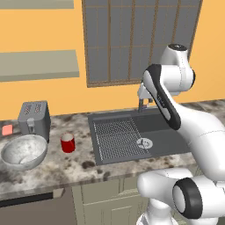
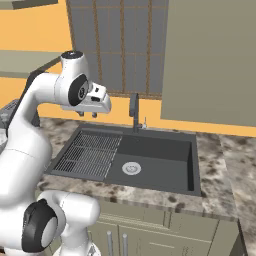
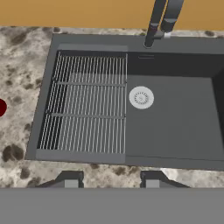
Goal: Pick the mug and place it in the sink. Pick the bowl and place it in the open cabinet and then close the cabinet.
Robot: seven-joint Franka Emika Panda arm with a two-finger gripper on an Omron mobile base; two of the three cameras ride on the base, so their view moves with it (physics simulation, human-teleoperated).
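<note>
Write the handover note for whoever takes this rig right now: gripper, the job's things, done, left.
Gripper: open and empty, hovering above the sink, looking down into it.
Mug: upright on the counter, left of the sink, between the sink and the bowl.
Bowl: on the counter at the far left, in front of the toaster.
Sink: nothing in the basin; drainer rack bare.
Cabinet: upper right of the right base view; I cannot tell from here if its door is open.
Done: nothing yet.
Left: mug into sink, bowl into cabinet, close the door.
</note>
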